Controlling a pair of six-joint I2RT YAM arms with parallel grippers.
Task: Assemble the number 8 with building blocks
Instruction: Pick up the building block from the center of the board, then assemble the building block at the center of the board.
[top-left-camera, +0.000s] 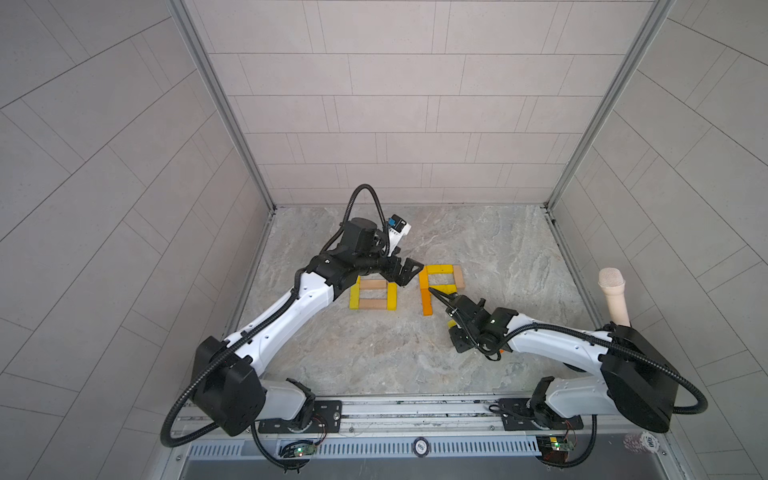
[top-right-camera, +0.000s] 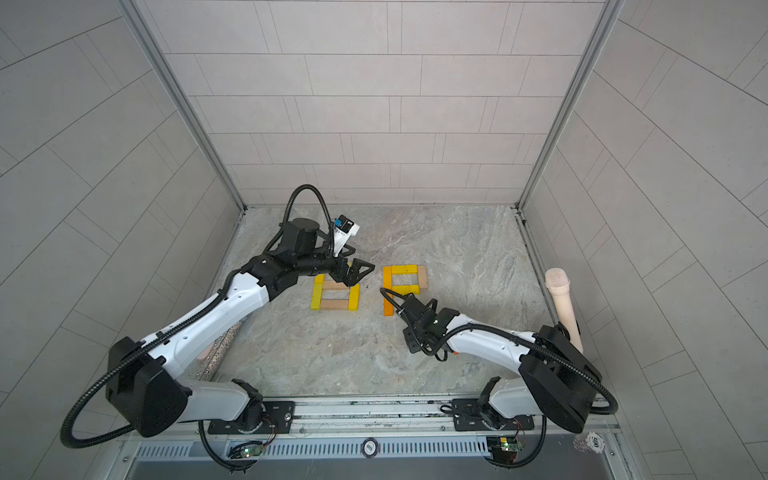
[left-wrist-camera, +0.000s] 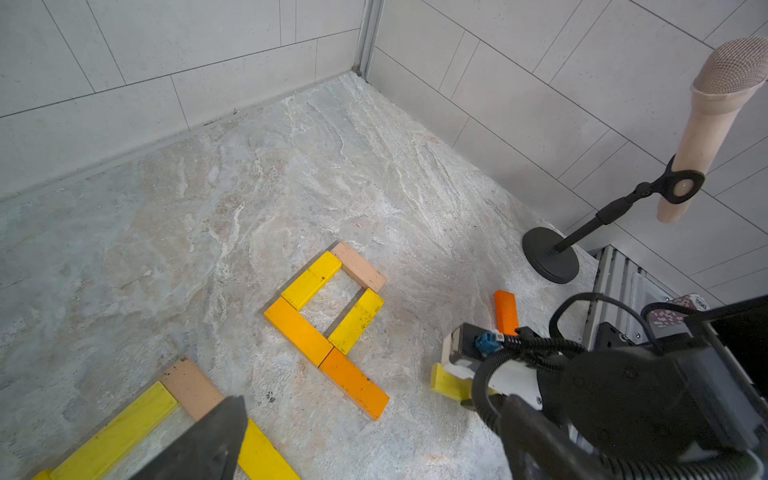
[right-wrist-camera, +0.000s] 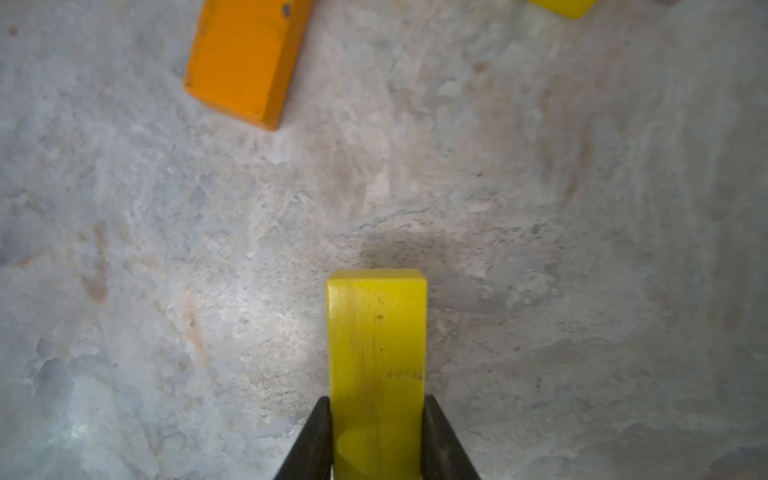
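Grey marbled stone-look floor (top-left-camera: 374, 365) spreads under me, boxed in by pale tiled walls (top-left-camera: 415, 124). On it lies the unfinished number 8 (left-wrist-camera: 298, 330), made of flat wooden bars laid as segments: two orange uprights end to end, a yellow top bar, a tan upper side and a yellow middle bar. That closes the upper loop. The lower loop lacks its outer side and its bottom bar, so I judge five of seven segments done.

My right gripper (right-wrist-camera: 376, 399) is clamped on the small yellow wooden building block (right-wrist-camera: 376, 332), near the foot of that figure's orange upright. Whether the block is off the floor I cannot tell. A loose orange wooden block (left-wrist-camera: 506, 311) lies near the figure and is likely the last piece.

Beside the figure lies a second shape of yellow and tan bars (top-left-camera: 372, 304), part of it hidden under my left gripper (top-left-camera: 405, 270), whose jaws stand wide and empty. A beige microphone (top-left-camera: 613, 299) stands well apart from the figure.

No block bears writing. A round disc (top-left-camera: 420, 446) below the metal rail (top-left-camera: 395, 411) shows digits that seem to read 500.
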